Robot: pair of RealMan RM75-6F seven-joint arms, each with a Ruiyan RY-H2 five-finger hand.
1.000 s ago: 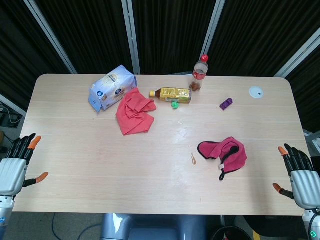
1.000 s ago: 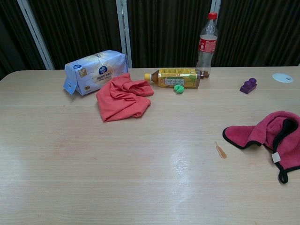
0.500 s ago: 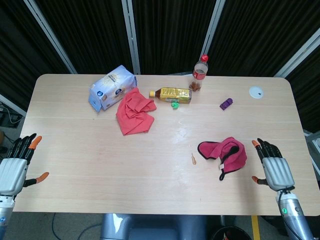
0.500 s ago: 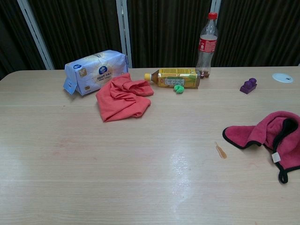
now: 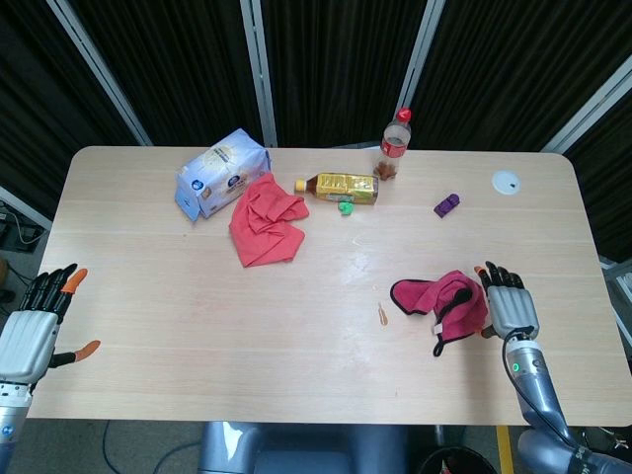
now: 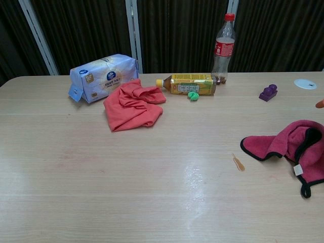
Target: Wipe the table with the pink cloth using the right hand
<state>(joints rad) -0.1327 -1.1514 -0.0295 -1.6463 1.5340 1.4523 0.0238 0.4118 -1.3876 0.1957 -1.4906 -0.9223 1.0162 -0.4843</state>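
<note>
The pink cloth [image 5: 446,299] with black trim lies crumpled on the right part of the table; the chest view shows it at the right edge [image 6: 289,144]. My right hand [image 5: 508,304] hovers open right beside the cloth's right edge, fingers spread and pointing away from me. I cannot tell whether it touches the cloth. In the chest view only one orange fingertip [image 6: 320,104] of it shows. A small brown smear [image 5: 381,314] marks the table left of the cloth. My left hand [image 5: 32,331] is open off the table's front left corner.
At the back stand a blue tissue pack [image 5: 221,174], a coral-red cloth [image 5: 265,222], a lying yellow bottle [image 5: 341,187] with a green bit [image 5: 345,208] by it, an upright cola bottle [image 5: 394,145], a purple block [image 5: 446,205] and a white disc [image 5: 506,182].
My right hand has moved left and forward from the table's front right edge to the pink cloth's side. The left hand and the cloth have stayed put.
</note>
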